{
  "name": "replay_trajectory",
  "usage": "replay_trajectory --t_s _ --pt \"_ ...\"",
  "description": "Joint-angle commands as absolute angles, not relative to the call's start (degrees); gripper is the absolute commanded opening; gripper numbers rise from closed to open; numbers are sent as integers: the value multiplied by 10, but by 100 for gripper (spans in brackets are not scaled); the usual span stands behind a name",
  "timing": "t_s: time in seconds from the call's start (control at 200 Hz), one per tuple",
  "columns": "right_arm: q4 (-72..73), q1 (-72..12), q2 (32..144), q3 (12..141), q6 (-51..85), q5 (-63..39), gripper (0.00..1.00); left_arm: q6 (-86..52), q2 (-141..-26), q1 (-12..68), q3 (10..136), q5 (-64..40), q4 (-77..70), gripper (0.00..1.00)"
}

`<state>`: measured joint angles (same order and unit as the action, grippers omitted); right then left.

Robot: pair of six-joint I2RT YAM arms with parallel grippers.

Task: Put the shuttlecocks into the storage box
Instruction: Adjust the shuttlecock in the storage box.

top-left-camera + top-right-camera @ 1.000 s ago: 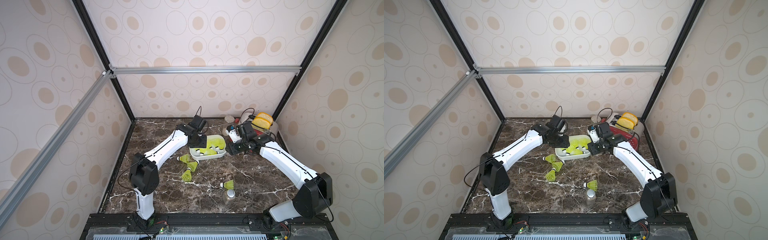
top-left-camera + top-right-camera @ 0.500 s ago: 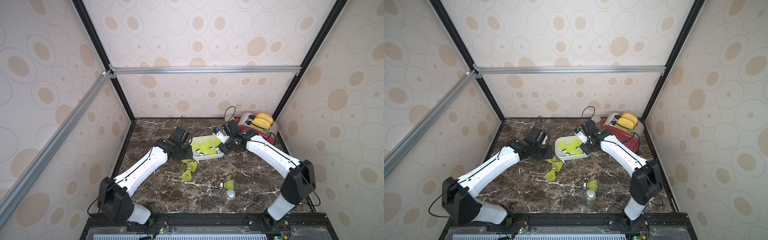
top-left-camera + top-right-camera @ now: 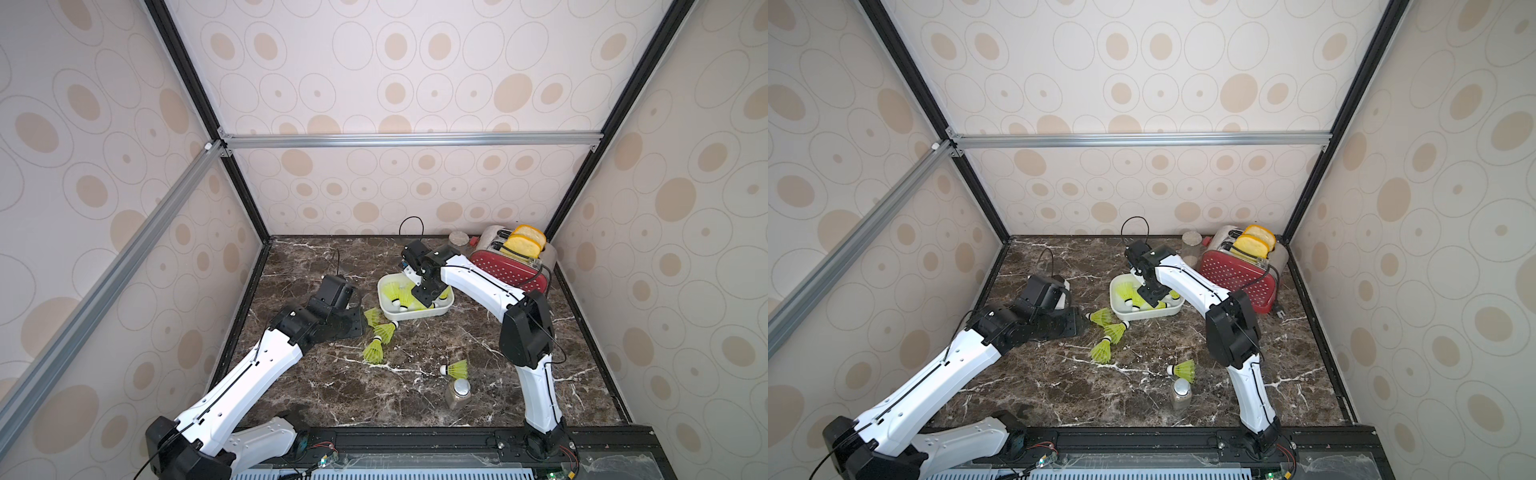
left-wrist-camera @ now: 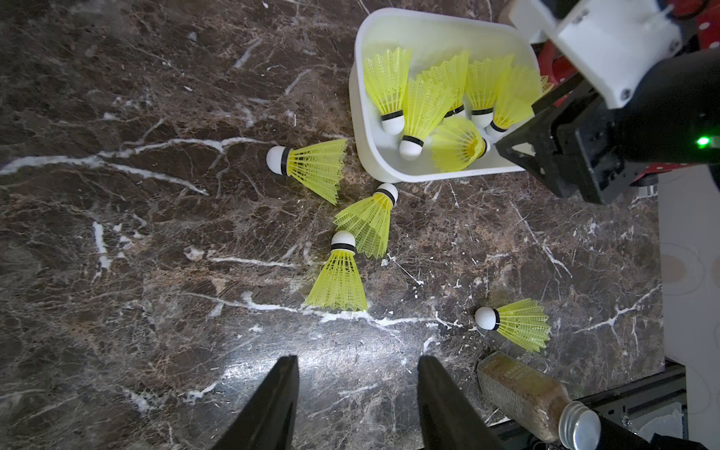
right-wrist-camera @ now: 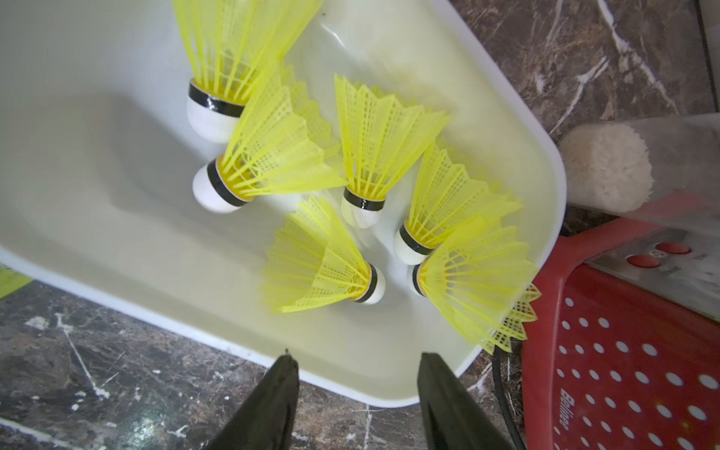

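Bright, even light fills both top views, and only soft shadows fall on the table (image 3: 415,395) under the arms. In the left wrist view a white glare sits on the glossy marble just ahead of the jaws. In the right wrist view the shuttlecock (image 5: 323,272) nearest ahead of the jaws is smeared with blur. The jaws themselves are dark shapes without detail.

Top views high, angled down, wrist views share storage box (image 4: 428,39)
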<state>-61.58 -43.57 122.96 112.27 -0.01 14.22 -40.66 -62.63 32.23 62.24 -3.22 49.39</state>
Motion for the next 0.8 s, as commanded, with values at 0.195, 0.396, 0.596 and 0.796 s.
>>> replay_trajectory --t_s 0.195,0.396,0.596,0.796 --pt "-654 -452 1269 1176 10 153 56 -396 -551 321 590 -21 527 52" --pt "-694 -453 1312 1223 33 142 53 -399 -524 321 571 -19 536 51" --pt "-713 -452 1326 1235 65 137 41 -403 -508 321 570 -20 539 51" --pt "-718 -448 1342 1242 84 130 33 -409 -504 321 568 -22 535 50"
